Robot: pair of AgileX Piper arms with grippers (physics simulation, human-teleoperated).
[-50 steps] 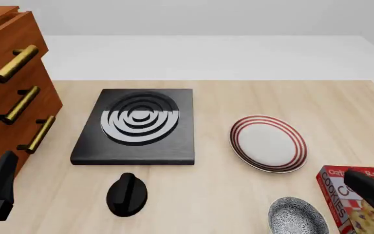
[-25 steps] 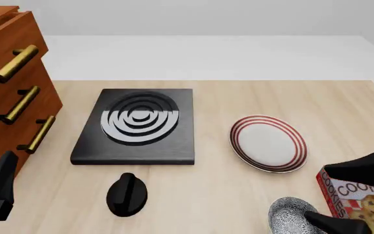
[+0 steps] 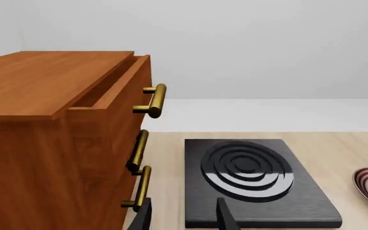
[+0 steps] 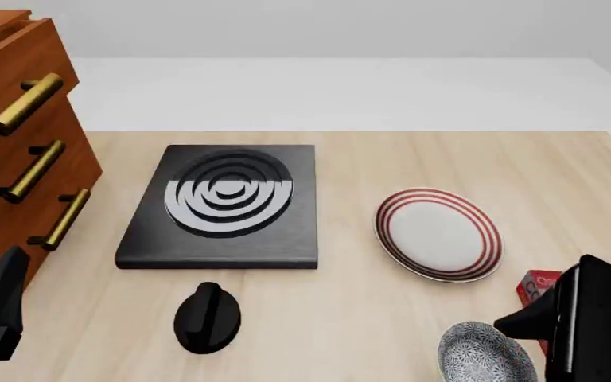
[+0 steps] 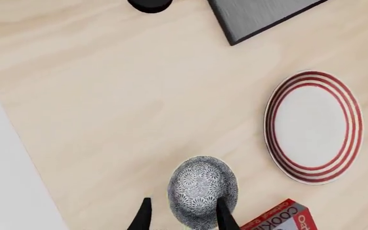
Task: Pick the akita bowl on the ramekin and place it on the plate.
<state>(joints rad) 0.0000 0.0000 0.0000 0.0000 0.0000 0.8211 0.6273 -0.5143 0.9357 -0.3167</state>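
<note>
Beside the akita bowl [image 4: 484, 355], cookie box [image 4: 540, 288].

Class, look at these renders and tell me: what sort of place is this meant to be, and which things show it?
Probably a simulated kitchen worktop. A black stove with grey rings sits on the wooden table, with a red-ringed plate and a speckled akita bowl nearby, and a wooden drawer cabinet at one side.
</note>
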